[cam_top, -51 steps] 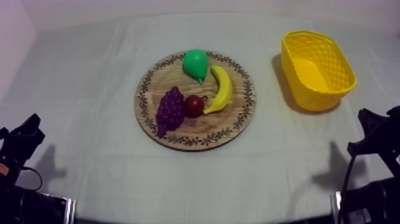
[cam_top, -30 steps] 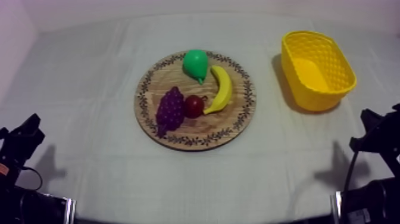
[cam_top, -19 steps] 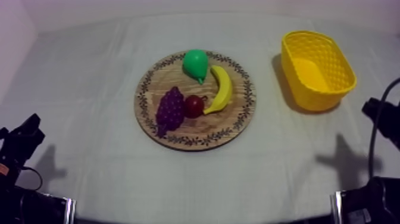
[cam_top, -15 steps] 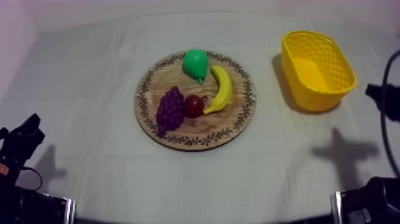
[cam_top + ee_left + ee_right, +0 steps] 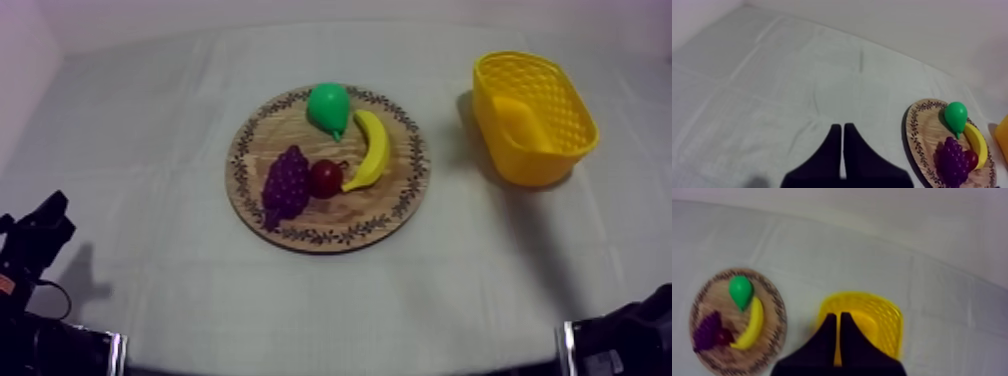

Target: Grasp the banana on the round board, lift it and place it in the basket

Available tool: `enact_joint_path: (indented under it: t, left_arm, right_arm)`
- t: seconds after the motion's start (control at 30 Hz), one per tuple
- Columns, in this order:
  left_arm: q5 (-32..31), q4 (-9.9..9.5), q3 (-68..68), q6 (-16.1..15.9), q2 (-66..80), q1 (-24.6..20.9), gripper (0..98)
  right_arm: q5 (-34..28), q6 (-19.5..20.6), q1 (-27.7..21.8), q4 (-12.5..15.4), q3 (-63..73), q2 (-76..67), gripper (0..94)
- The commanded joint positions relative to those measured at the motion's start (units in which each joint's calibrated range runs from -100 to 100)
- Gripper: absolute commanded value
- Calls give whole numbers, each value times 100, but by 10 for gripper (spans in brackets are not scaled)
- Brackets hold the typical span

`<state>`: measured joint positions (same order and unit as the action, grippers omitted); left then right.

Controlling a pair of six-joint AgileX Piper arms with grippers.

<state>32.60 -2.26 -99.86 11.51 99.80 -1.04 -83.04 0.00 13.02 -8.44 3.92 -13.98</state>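
Saw the banana [image 5: 373,150] lying on the right part of the wooden board [image 5: 330,232], between the pear [image 5: 328,106] and the small red fruit [image 5: 325,178], with the grapes [image 5: 285,185] further left. Found the yellow basket [image 5: 540,165] well apart, far right on the worktop [image 5: 150,130]. Found left jaws closed on nothing at near left. Found right jaws likewise pressed together, over the basket.

Banana [image 5: 374,150] is boxed in on its left: pear [image 5: 329,106] crowds the top end, small red fruit [image 5: 325,178] sits right against the bottom end, and the grapes [image 5: 286,185] are just past that. Its right side is open out to the board [image 5: 350,212] rim. There's a clear lane of bare cloth [image 5: 450,230] between board and basket [image 5: 535,165], and the basket mouth faces up.
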Motion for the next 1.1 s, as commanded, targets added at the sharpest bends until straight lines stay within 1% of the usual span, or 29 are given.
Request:
enact_joint_path:
  t: [0.0, 0.07, 0.2, 0.37, 0.53, 0.67, 1.07]
  left_arm:
    - [-2, -1, -3, -1, 3, -1, 1]
    - [-2, -1, -3, 0, 3, -1, 1]
    - [-2, -1, -3, 0, 3, -1, 1]
    - [-2, -1, -3, -1, 3, -1, 1]
    - [-2, -1, -3, -1, 3, -1, 1]
    - [-2, -1, -3, -1, 3, -1, 1]
    - [-2, -1, -3, -1, 3, -1, 1]
  right_arm:
    - [-229, 1725, 710, -398, 2076, 1179, 3]
    - [-310, 1949, 961, -519, 2043, 1467, 3]
    - [-414, 2272, 1377, -643, 1893, 1961, 3]
    - [-546, 2595, 1709, -750, 1678, 2390, 3]
    - [-735, 2768, 1803, -808, 1582, 2678, 3]
    - [-822, 2790, 1794, -853, 1558, 2922, 3]
    - [-654, 2901, 1829, -1014, 1102, 3335, 3]
